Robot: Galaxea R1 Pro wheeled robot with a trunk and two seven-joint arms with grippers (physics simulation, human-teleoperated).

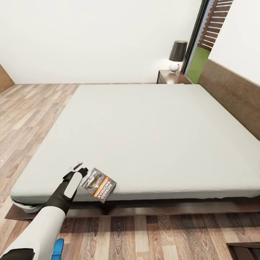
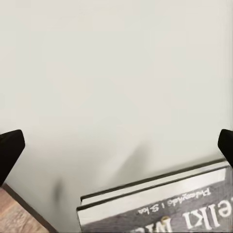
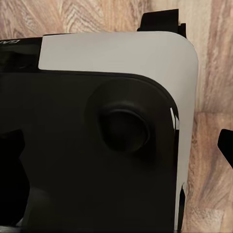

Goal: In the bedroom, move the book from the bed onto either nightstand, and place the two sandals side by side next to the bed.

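The book [image 1: 98, 184] lies at the near edge of the bed [image 1: 151, 137], close to its left corner, with its orange band and white lettering facing up. My left gripper [image 1: 80, 168] hovers just left of it, open. In the left wrist view the book [image 2: 165, 208] sits low on the pale mattress [image 2: 116, 73], with the two dark fingertips [image 2: 9, 150] spread wide and nothing between them. Part of a blue sandal [image 1: 57, 250] shows on the floor under my left forearm. A nightstand [image 1: 167, 77] stands at the bed's far side by the headboard. My right gripper [image 3: 116, 145] faces my own black and white body, open.
A dark-shaded lamp [image 1: 177, 55] stands on the far nightstand. Behind it is the dark-framed glass door [image 1: 200, 39]. The brown headboard [image 1: 231, 94] runs along the right. Wood-plank floor [image 1: 32, 112] lies left of and in front of the bed. A dark wood corner [image 1: 245, 251] shows at bottom right.
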